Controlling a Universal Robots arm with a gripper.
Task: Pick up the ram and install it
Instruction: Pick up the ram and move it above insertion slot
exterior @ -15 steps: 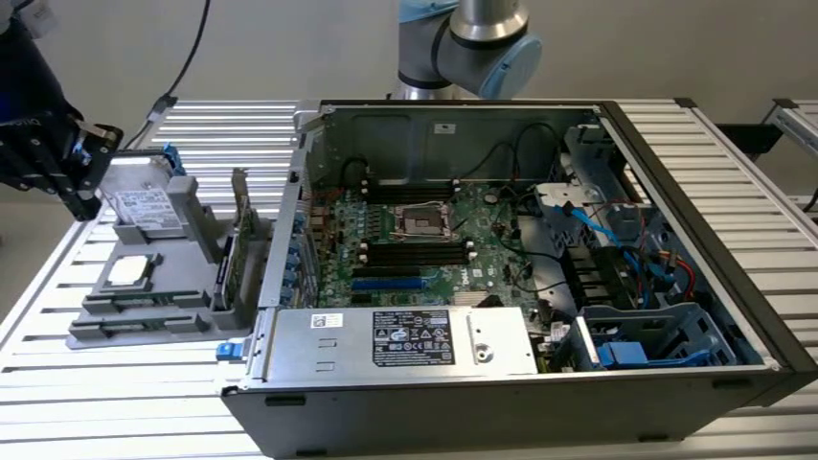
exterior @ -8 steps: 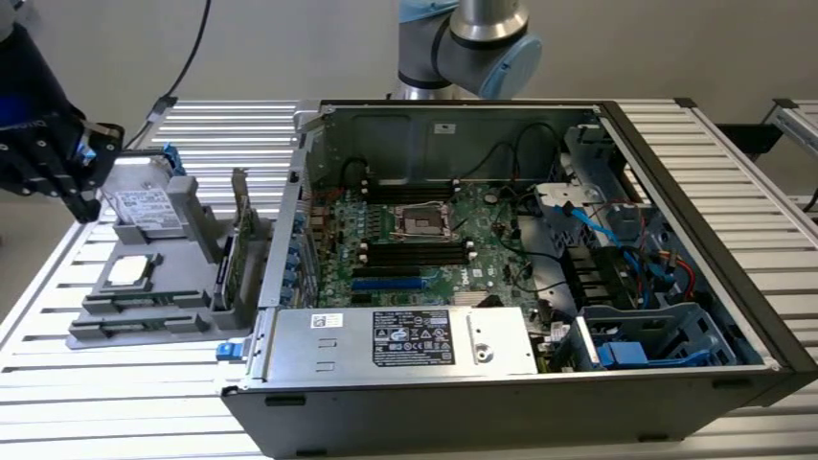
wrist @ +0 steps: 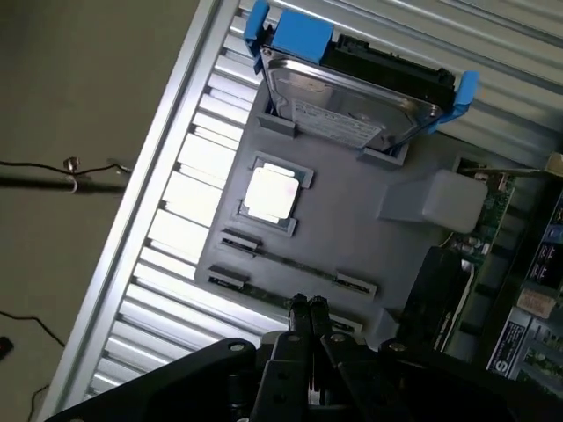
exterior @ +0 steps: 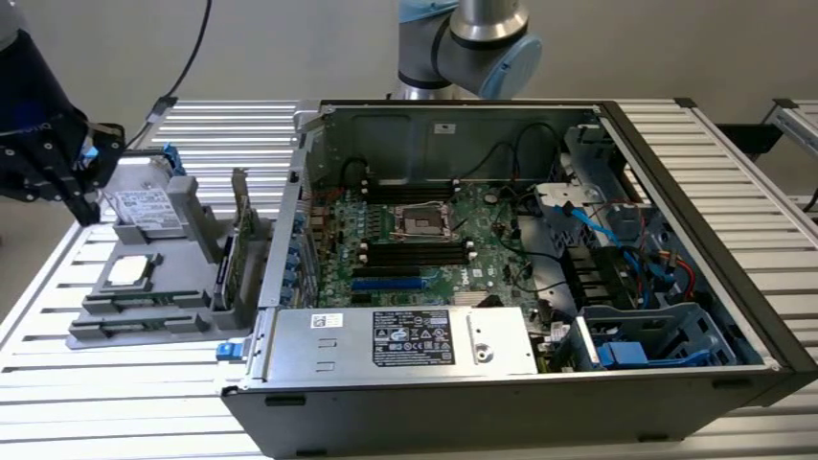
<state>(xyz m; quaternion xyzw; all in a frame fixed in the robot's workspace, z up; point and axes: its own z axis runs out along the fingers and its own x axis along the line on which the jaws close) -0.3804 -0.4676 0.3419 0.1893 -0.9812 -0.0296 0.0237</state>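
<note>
The ram (wrist: 290,263) is standing on edge in the grey tray (exterior: 179,287), lower left of the exterior view. It looks light, stiff and fragile, probably best pinched across its flat faces. The gripper (wrist: 308,304), fingers pressed together and empty, is hovering close by.

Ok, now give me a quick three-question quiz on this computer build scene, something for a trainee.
1. True or false: the gripper is inside the computer case.
2. What fills the square recess of the grey tray? A) a silver processor chip B) a fan C) a battery
3. Fill in: the hard drive sits between ___ plastic rails.
Key: 1 false, it hangs over the tray, near the ram; 2 A; 3 blue.
</note>
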